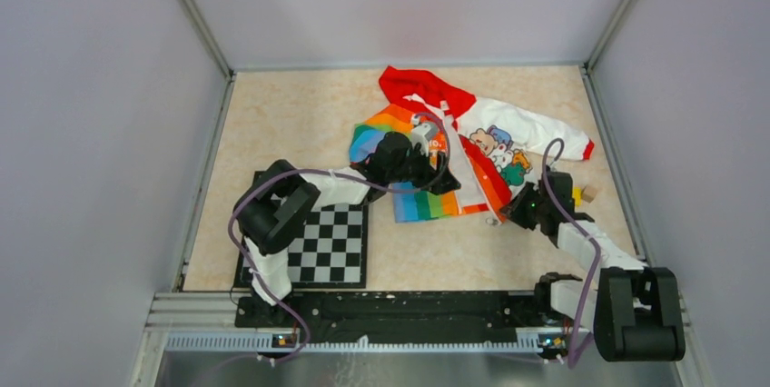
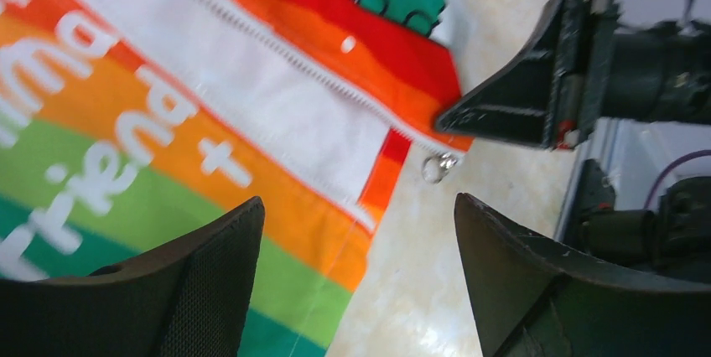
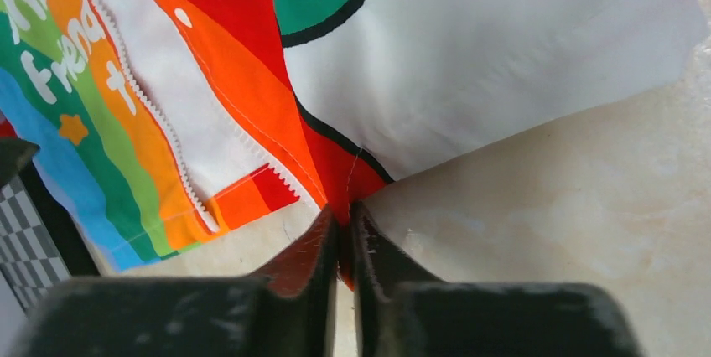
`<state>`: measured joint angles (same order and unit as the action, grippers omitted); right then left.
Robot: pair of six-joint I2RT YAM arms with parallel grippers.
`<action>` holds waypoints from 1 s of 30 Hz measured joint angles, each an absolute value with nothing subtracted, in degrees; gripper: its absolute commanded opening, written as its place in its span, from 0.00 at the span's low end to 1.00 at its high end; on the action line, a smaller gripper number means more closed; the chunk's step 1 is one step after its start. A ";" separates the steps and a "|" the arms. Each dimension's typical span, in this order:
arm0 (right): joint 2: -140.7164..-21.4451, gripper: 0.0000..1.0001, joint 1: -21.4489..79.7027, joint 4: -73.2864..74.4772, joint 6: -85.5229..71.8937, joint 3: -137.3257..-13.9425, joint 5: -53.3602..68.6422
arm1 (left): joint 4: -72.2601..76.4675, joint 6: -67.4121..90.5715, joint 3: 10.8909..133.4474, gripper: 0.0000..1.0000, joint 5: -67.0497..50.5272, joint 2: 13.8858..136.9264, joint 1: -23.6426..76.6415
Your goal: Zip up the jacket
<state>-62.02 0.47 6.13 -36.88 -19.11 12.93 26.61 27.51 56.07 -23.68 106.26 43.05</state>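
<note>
The jacket [image 1: 508, 133] lies crumpled and unzipped on the bench [image 1: 291, 124], from the middle of the top view out towards 1 o'clock. Its red hood [image 1: 413, 85] is at the garment's 12 o'clock end and the hem is at 6 o'clock. The rainbow-striped half with white lettering sits on the 9 o'clock side, and the white half with cartoon animals spreads towards 3 o'clock, ending in a red cuff. The white zipper [image 2: 277, 47] runs open down the front, its two rows of teeth apart. A small metal ring [image 2: 438, 167] hangs at its lower end, just off the hem corner and resting on the bench. The right pincer [image 3: 344, 240] comes in from 4 o'clock of the jacket, and its fingers are pressed nearly together on the bottom corner of the hem — a sliver of red cloth shows between them. The left pincer [image 2: 360, 281] hovers over the rainbow half near the lower hem, with its fingers spread wide and nothing between them but the striped cloth and pale bench below. In the left wrist view the right pincer's tip sits at 2 o'clock, just beside the ring. A black-and-white checkerboard [image 1: 331, 242] lies flat on the bench at 8 o'clock of the jacket — near its rainbow hem, partly under the left arm.
</note>
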 measured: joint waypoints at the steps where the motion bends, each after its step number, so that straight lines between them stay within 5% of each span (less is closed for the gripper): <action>1: -62.02 0.00 0.47 6.00 -36.77 -18.92 13.37 | 26.76 28.64 57.65 0.84 -24.36 106.96 43.38; 20: -57.67 0.00 0.45 -4.93 -38.87 -13.85 24.93 | 45.76 55.77 57.74 0.64 -21.89 117.67 48.12; 30: -55.51 0.00 -0.93 -7.84 -41.63 -13.52 27.83 | 49.54 62.50 58.52 0.70 -15.33 123.44 50.68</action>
